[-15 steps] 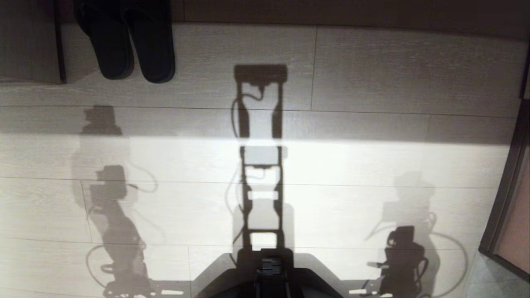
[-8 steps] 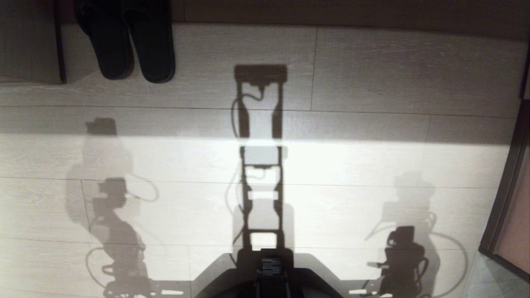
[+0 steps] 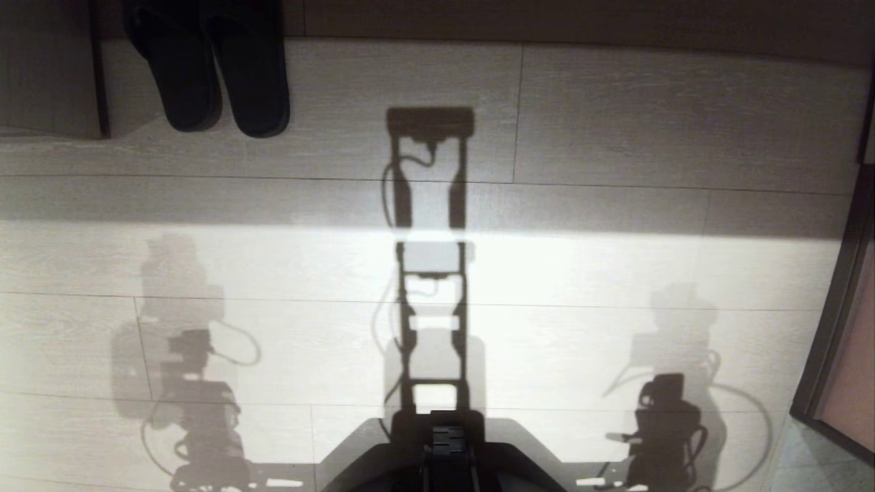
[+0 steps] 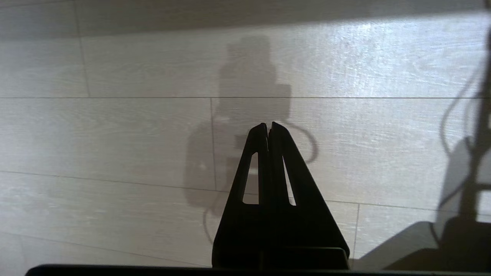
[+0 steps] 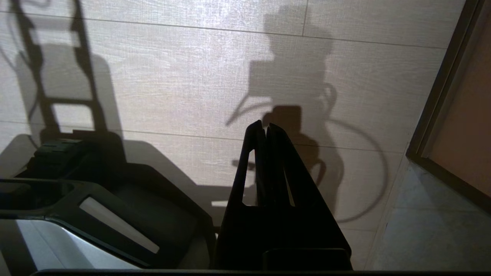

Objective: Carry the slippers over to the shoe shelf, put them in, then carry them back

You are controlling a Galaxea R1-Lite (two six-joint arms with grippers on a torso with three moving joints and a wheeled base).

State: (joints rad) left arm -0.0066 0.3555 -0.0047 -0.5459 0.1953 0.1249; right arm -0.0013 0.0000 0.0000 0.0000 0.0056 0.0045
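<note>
Slippers, a charcoal-black open-heel fabric pair, lie side by side on the pale wood-grain plank floor at the far left, heels toward the robot, toes reaching into shadow beside a pale grey panel. The left gripper hangs above bare floor, fingers pressed together and empty. The right gripper, fingers likewise closed on nothing, sits near the robot's dark base.

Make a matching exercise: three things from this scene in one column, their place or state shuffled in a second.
1. slippers
2. left gripper
3. robot base

a. fingers shut, nothing between them, above bare floor
b. side by side on the floor, at the far left of the head view
c. dark body beside the right gripper in the right wrist view

Pairs: 1-b, 2-a, 3-c
</note>
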